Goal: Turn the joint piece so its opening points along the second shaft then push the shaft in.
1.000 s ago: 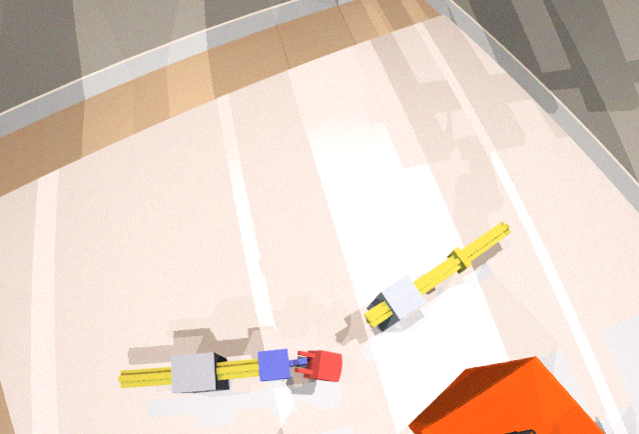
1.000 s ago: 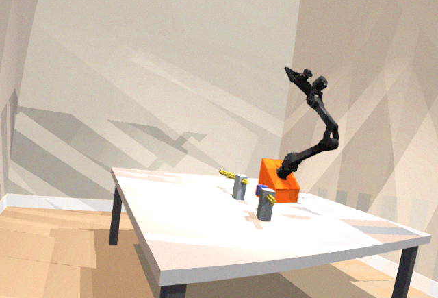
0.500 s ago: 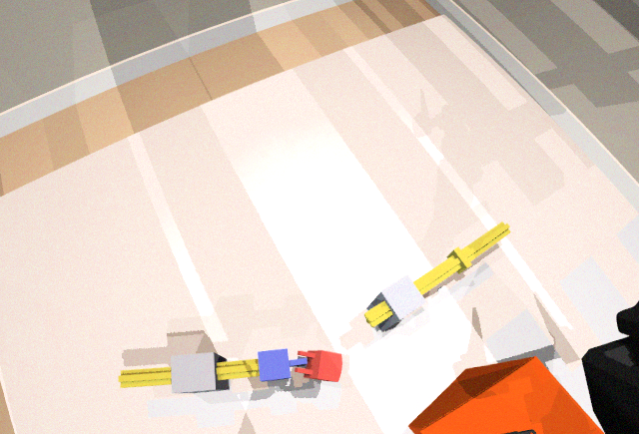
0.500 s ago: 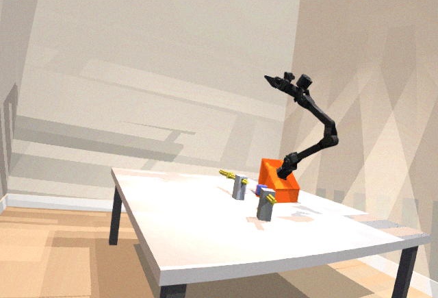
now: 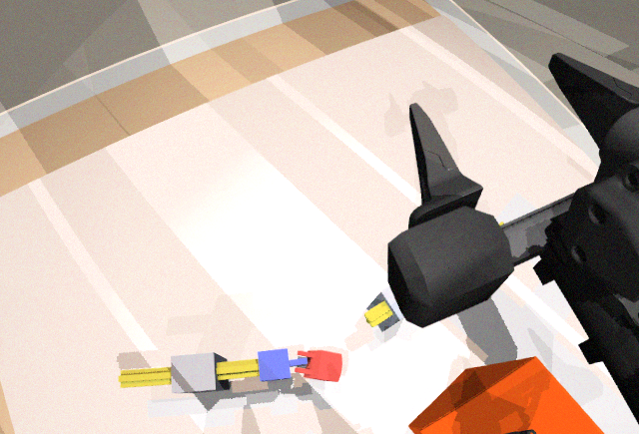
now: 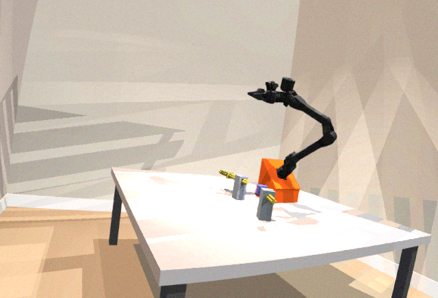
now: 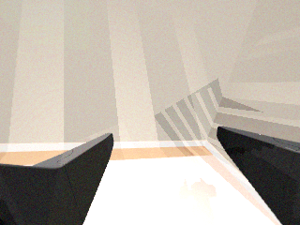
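The first yellow shaft (image 5: 144,376) (image 6: 270,199) runs through its grey block (image 5: 193,373) (image 6: 265,206). A blue piece (image 5: 273,365) (image 6: 261,188) sits on its end, with the hinged red joint piece (image 5: 326,365) beyond it. The red piece points roughly along the first shaft, away from the line of the second shaft (image 5: 377,313) (image 6: 226,173). That shaft's near end sticks out of the second block (image 6: 239,188), apart from the red piece. In the top view the arm hides most of it. My gripper (image 5: 484,81) (image 7: 164,134) is open and empty, high above the table.
The orange arm base (image 5: 505,398) (image 6: 286,194) stands close to the joint piece and the second block. The white table (image 6: 198,245) carries both blocks, and its far edge shows in the wrist view. Striped shadows cross the table and walls.
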Motion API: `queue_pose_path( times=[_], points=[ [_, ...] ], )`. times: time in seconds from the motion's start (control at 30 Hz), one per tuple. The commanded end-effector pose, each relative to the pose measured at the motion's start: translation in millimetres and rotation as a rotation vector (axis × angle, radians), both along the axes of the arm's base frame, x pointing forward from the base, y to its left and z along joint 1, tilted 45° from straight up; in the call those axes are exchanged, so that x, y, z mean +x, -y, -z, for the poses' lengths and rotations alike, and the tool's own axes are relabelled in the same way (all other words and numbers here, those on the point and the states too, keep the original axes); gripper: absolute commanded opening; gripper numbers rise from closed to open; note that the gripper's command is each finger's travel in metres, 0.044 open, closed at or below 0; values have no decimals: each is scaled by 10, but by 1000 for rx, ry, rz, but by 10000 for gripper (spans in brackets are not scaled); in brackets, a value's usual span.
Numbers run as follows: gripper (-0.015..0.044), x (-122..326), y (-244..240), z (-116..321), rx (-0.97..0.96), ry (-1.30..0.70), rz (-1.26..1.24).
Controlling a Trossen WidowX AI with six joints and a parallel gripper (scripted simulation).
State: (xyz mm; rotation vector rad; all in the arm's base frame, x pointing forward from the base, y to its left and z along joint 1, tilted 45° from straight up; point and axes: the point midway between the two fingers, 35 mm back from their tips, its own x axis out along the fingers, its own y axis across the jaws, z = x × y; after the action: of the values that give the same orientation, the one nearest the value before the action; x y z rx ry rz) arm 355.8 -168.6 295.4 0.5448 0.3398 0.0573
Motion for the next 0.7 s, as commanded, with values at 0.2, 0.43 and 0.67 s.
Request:
queue_pose_path(
  times=[0.2,0.43,0.67],
  points=[
    [440,122,-693,553,82,-207,-195],
    [440,68,-1233,888,121,-365,-349],
    [440,-110,-1757,1174,146,-529,-508]
  ],
)
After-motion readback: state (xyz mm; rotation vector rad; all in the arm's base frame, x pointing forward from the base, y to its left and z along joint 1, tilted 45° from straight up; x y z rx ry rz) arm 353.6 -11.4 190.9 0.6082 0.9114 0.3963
